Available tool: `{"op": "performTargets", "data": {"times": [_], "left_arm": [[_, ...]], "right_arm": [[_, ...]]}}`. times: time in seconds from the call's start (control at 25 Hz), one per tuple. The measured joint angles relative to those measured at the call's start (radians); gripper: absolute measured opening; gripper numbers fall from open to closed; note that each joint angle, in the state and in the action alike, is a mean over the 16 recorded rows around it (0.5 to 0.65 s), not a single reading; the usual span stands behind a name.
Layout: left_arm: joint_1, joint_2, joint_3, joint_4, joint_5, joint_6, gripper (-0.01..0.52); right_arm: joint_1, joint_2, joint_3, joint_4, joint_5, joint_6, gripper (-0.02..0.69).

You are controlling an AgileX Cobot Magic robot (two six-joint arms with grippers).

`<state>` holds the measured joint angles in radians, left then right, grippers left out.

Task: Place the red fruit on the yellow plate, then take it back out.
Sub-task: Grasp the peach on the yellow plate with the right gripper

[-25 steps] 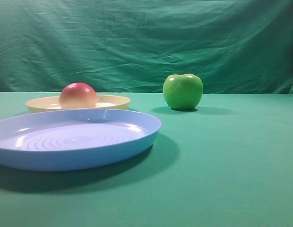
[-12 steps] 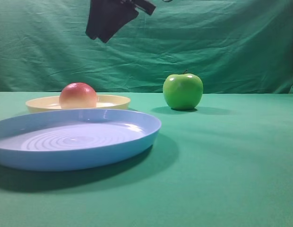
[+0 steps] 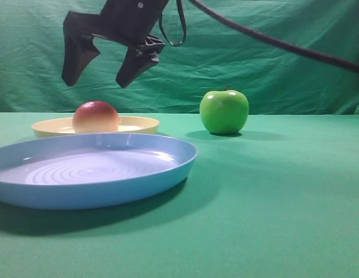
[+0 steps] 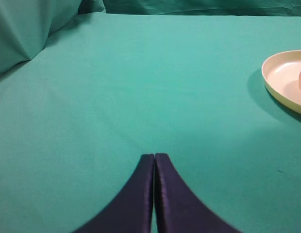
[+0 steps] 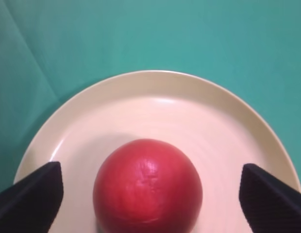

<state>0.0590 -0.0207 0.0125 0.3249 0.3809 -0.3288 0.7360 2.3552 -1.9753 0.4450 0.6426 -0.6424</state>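
We are hovering our right gripper [image 3: 99, 72] in the upper left of the exterior view, its two dark fingers [image 3: 77, 53] spread wide and holding nothing. The red fruit [image 3: 96, 117] is sitting on the yellow plate [image 3: 139, 123], just below the gripper, at the left of that frame behind the larger blue plate [image 3: 168, 168]. In the right wrist view the fruit [image 5: 147, 185] is lying low and centre, with one finger [image 5: 30, 194] showing in the lower left corner and the other in the lower right — the fruit falls between them, slightly left of the midline.

We are judging that the fruit has yet to be picked up and that we are now lining up to take it. To do this well, we are wanting to nudge the gripper a touch so the fruit sits evenly between the fingers, then come straight down until the fingers are passing the fruit's widest part. We are keeping the fingertips clear of the plate's low rim [image 5: 155, 74] and floor, since a scrape could shift the plate. The fruit looks smooth and round, so closing below or above its middle could squeeze it out — a level, centred close is what we are aiming for.

Our left gripper [image 4: 154, 167] is resting low in its own view with fingers pressed together over bare green worktop [image 4: 141, 87], well away from the plate.
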Motion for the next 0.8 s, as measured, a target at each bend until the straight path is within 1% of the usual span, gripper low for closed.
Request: {"op": "performTargets", "data": {"times": [0.08,0.28,0.52,0.64,0.8], "left_arm": [[0.0,0.0,0.0,0.0,0.0,0.0,0.0],[0.0,0.0,0.0,0.0,0.0,-0.001,0.0],[0.0,0.0,0.0,0.0,0.0,-0.002,0.0],[0.0,0.0,0.0,0.0,0.0,-0.002,0.0],[0.0,0.0,0.0,0.0,0.0,-0.002,0.0]], "right_arm": [[0.0,0.016,-0.001,0.006,-0.01,0.0,0.561],[-0.001,0.042,-0.007,0.015,-0.015,-0.001,0.428],[-0.016,0.03,-0.051,0.011,0.061,0.005,0.275],[-0.035,-0.003,-0.084,0.007,0.133,0.024,0.229],[-0.073,-0.07,-0.127,0.003,0.255,0.065,0.218]]}}
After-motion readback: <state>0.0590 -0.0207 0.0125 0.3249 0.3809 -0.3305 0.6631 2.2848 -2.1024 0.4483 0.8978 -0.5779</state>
